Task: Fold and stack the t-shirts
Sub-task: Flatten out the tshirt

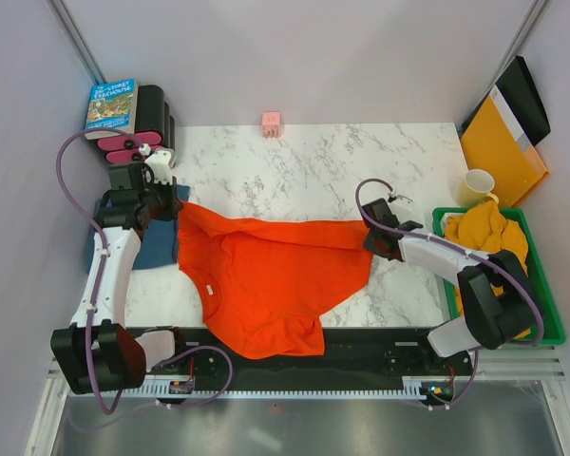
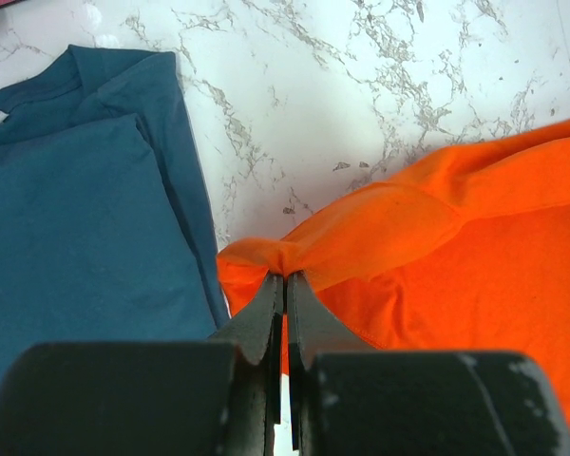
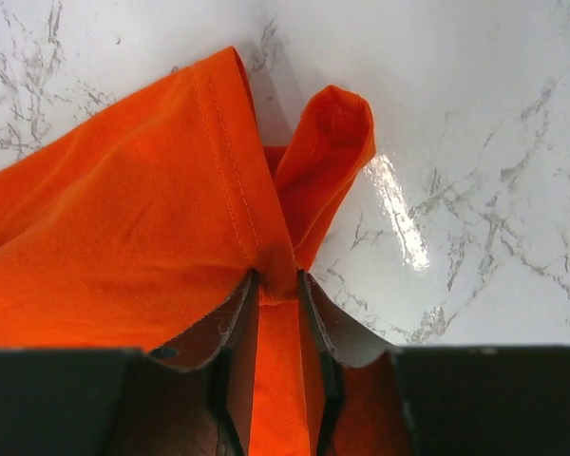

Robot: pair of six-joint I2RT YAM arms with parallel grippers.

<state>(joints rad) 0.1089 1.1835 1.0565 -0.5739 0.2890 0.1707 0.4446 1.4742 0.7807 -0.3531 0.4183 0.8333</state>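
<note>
Looks like mid-fold on the orange-red t-shirt [image 1: 266, 285], lying on the table [image 1: 313, 161] just beside the folded teal t-shirt [image 1: 160, 245]: left gripper [image 2: 285, 277] clamped shut on the corner nearest it, right gripper [image 3: 277, 280] pinching the far end, so next I'd guess both lift together.

Bare marble tabletop [image 1: 313, 161] lay open ahead of both grippers, with only a small pink cube [image 1: 271, 123] at its far edge. The left gripper [image 2: 285, 285] had the folded teal t-shirt [image 2: 76, 209] just beside its fingers on one side and the orange t-shirt [image 2: 437, 237] spread on the other. A book [image 1: 112, 103] and a black and pink holder [image 1: 142, 133] stood close by its wrist. Outward of the right gripper [image 3: 277, 285], a mug [image 1: 477, 187], a green tray [image 1: 546, 294] holding a yellow t-shirt [image 1: 484, 233] and a leaning folder [image 1: 499, 147] closed off that side.
</note>
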